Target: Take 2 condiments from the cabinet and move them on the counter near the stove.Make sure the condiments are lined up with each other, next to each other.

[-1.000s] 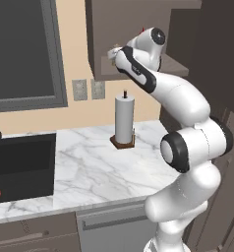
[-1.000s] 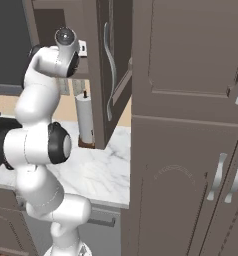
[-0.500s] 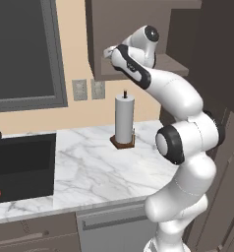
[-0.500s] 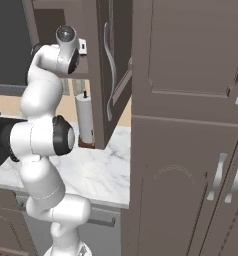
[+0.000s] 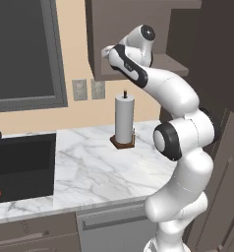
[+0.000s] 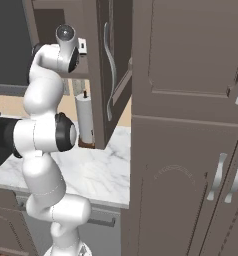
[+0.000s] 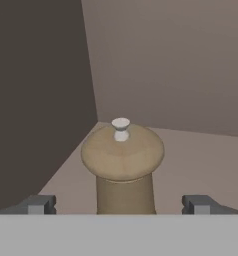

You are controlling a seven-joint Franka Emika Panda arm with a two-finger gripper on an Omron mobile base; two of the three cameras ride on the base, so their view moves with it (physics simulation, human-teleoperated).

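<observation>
Shaker, tan and wooden-looking, stands upright on the cabinet shelf, near the corner where the dark side wall meets the back wall. It has a wide domed cap with a small white knob on top, over a narrower neck. In the hand view it sits between the two dark fingertips, which stand wide apart on either side of it; neither touches it. The claw is fully spread and has hold of nothing.

From the left base view, the white arm reaches up from the lower right, its hand pushed into the open front of the dark wall cabinet. The claw itself is hidden inside there. From the right base view, the hand is level with the cabinet niche, behind an open dark door with a curved metal handle.

Below the cabinet, a white marble surface with grey veins carries a tall white paper-towel roll on a small wooden base, upright and close to the back wall. Two wall sockets sit on the beige wall beside it. A black sink is set into the marble at the left. Tall grey-brown cupboard doors with metal handles take up the right half of the right base view.
</observation>
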